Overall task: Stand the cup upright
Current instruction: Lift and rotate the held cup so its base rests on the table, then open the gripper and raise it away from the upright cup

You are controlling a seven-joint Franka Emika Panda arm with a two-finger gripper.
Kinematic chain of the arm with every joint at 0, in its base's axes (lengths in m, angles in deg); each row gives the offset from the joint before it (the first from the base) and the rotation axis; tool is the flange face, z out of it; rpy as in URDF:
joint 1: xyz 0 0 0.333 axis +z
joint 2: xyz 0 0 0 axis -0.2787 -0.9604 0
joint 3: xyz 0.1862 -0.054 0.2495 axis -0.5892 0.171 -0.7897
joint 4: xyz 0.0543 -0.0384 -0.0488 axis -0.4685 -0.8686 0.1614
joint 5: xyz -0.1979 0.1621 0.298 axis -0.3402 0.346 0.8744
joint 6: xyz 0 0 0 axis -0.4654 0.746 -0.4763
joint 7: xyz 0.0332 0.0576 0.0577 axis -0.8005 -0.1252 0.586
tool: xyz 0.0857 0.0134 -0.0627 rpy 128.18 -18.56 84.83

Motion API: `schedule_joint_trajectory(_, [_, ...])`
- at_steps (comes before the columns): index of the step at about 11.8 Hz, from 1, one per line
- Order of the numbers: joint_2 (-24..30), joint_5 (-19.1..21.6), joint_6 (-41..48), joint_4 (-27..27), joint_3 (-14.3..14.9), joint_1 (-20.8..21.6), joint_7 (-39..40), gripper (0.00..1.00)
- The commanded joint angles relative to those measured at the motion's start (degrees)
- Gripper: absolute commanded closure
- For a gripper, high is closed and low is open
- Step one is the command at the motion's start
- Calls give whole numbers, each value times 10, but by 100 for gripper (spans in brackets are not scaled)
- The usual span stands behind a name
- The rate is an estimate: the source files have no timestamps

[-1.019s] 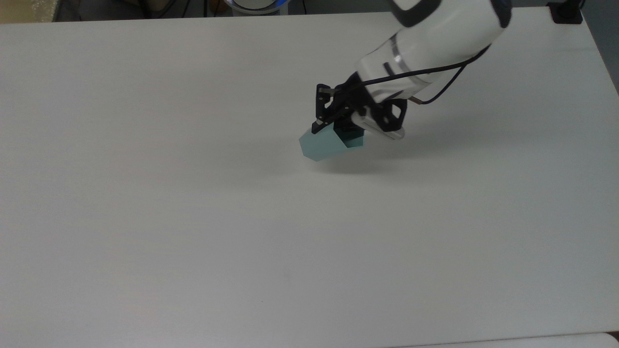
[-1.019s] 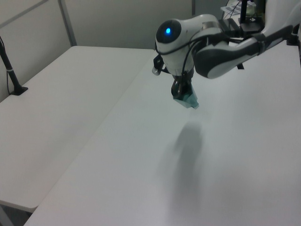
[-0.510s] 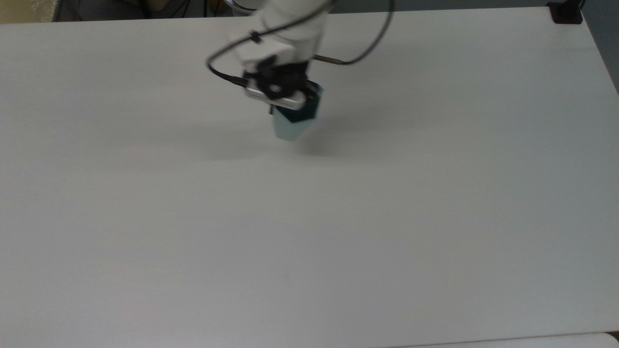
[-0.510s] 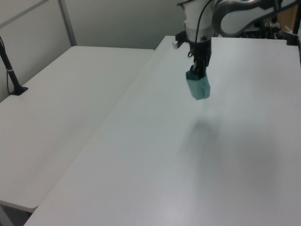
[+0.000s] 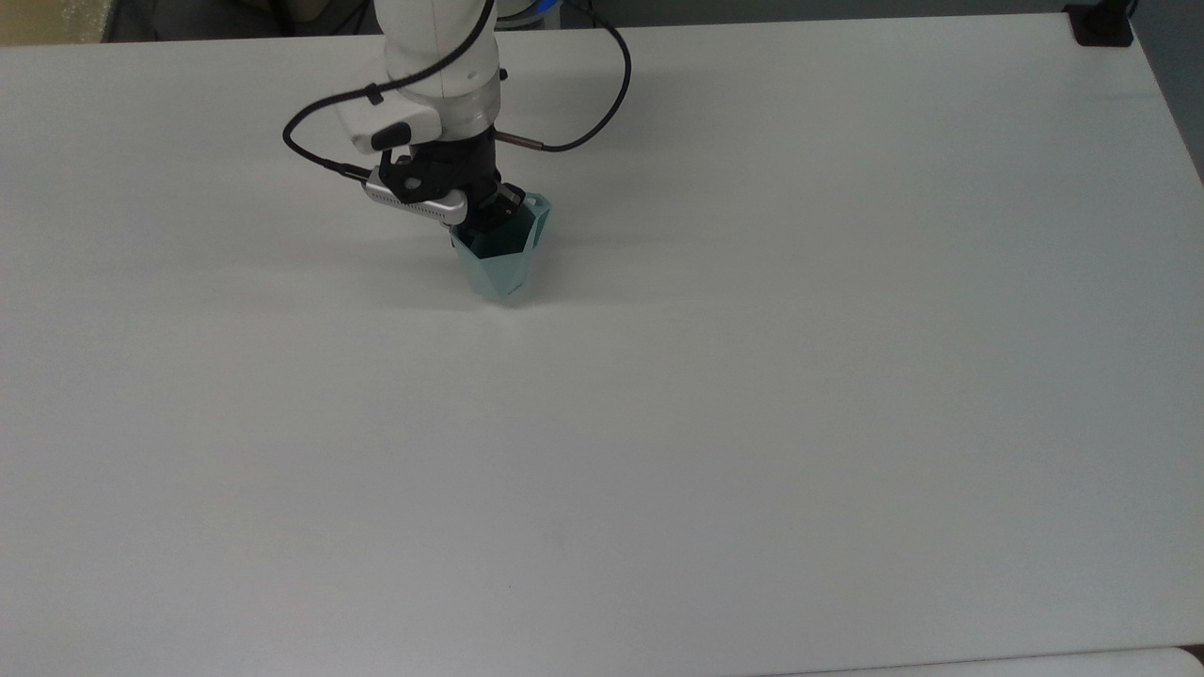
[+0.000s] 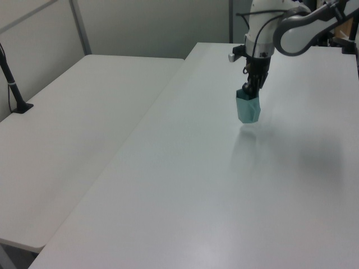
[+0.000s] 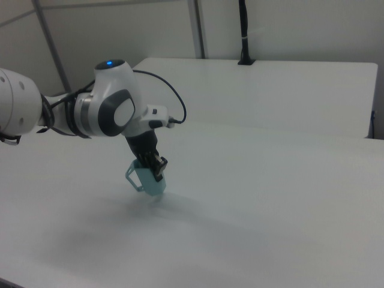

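- Since a second ago the arm has swung across the table, turning the cup mouth-up.
- Jaws are clamped on its rim.
- Cup hangs straight below the jaws, long axis nearly upright, base still a little above the table.

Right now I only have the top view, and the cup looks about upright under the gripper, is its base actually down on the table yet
Observer: In the left view the cup has its narrow base a little above the white table, with a gap visible; it is not touching yet.
Operator: Is it leaning?
Observer: The right view shows the cup tilted a little, with its base toward the right view's right.
Operator: Where is the handle?
Observer: In the right view the handle sticks out toward the right view's left.
Operator: How is it held?
Observer: The gripper comes down from above and is shut on the rim.
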Motion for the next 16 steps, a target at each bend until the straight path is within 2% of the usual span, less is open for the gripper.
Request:
schedule_joint_trajectory(1, [0, 28, -19, -15, -3, -6, 6, 100])
schedule_joint_trajectory(2, [0, 42, -18, -14, -3, -7, 7, 100])
schedule_joint_trajectory(3, [1, 50, -11, -8, -3, -11, 4, 66])
schedule_joint_trajectory(4, [0, 53, -8, -7, -3, -13, 8, 48])
schedule_joint_trajectory(8, [0, 54, -8, -6, -3, -12, 6, 45])
schedule_joint_trajectory(9, [6, 53, -7, -4, -3, -12, 4, 42])
schedule_joint_trajectory(10, [14, 53, 3, 7, -3, -11, 2, 34])
schedule_joint_trajectory(11, [28, 53, 44, 27, -3, -6, 10, 0])
schedule_joint_trajectory(14, [49, 53, 127, 126, -4, -6, 25, 0])
schedule_joint_trajectory(16, [65, 54, 154, 170, -1, -17, 55, 0])
